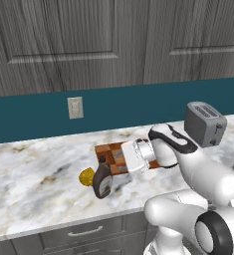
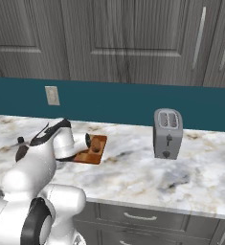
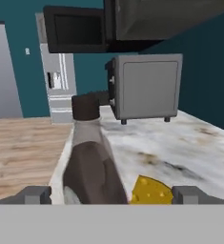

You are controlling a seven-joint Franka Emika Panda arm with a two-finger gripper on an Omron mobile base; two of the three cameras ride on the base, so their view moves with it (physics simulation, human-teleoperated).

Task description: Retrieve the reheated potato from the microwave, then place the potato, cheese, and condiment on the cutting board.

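Marbled counter (image 1: 34,184) runs under grey cabinet doors and a teal backsplash, and the near-to-far order explains the arm's pose. Nearest, the gripper (image 3: 111,194) reaches out low over the counter with its fingertips (image 3: 35,194) spread wide over the cutting board; the bottle's body sits beyond them, not yet pinched, so this looks like the lining-up for a grasp. The condiment stands on the counter just off the front corner of the cutting board (image 1: 113,152), which suggests it has to be lifted onto the wood. Just beside it lies the cheese (image 1: 86,176), also on bare marble, so that item appears undelivered too. A brown lump on the board in the right base view may be the potato (image 2: 95,146), though I cannot tell for sure. Farther off stand a toaster (image 2: 167,132), a grey box appliance (image 3: 147,86), and the microwave (image 3: 75,29), door swung open.
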